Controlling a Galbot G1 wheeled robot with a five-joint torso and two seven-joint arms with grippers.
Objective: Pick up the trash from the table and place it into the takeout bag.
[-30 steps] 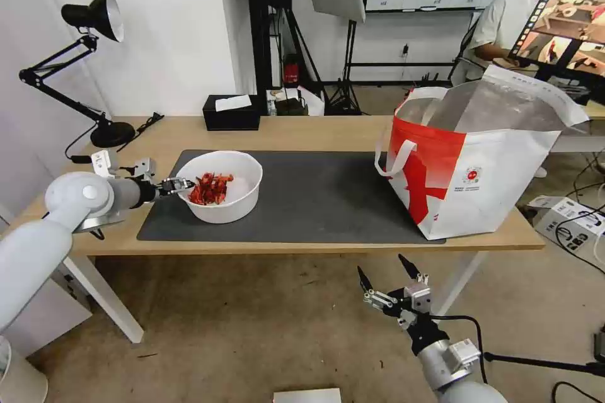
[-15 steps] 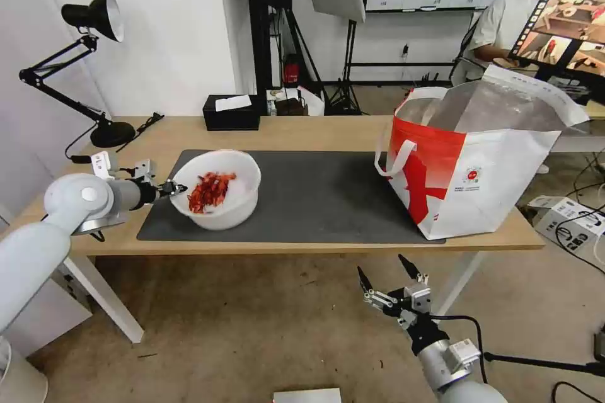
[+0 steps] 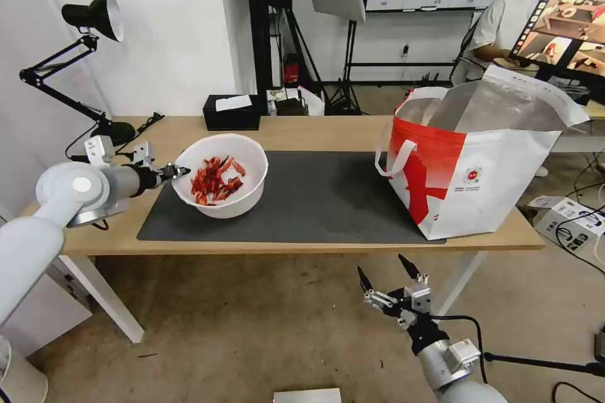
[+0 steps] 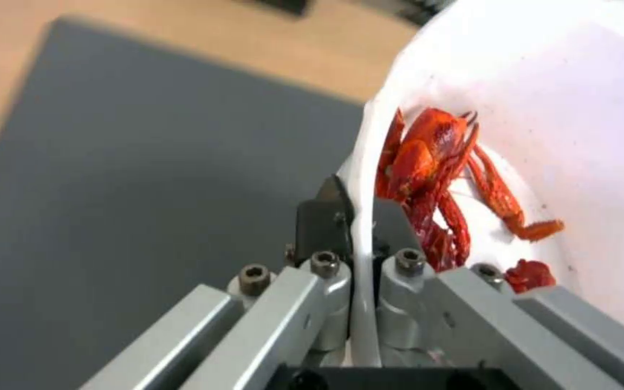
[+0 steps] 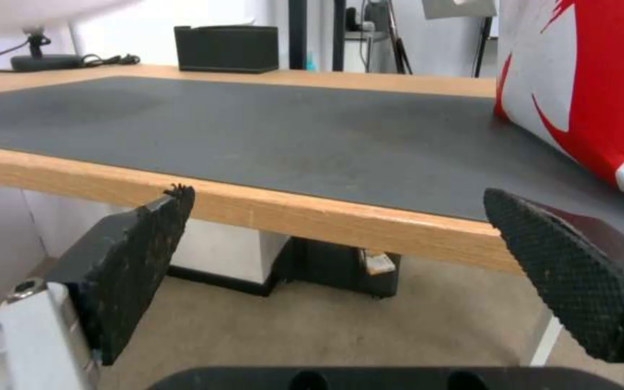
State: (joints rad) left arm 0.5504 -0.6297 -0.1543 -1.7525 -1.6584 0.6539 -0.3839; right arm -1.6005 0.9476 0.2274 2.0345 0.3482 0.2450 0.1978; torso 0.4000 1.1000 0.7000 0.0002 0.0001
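The left pincer [image 3: 176,171], clamped on the tilted white round bowl's [image 3: 222,182] rim, has the white-and-red foil-lined takeout bag [image 3: 466,182] well to its right; the right pincer [image 3: 386,272] hangs apart.

The bowl [image 3: 222,184] is white, its scraps [image 3: 214,180] bright red-orange. The mat [image 3: 328,201] is dark grey on a light-wood table [image 3: 315,132]. The takeout bag [image 3: 469,167] is white with a red panel, silver foil lining and white straps. The right gripper [image 5: 359,271] has black pads [image 5: 569,276] with a cross-hatched texture.
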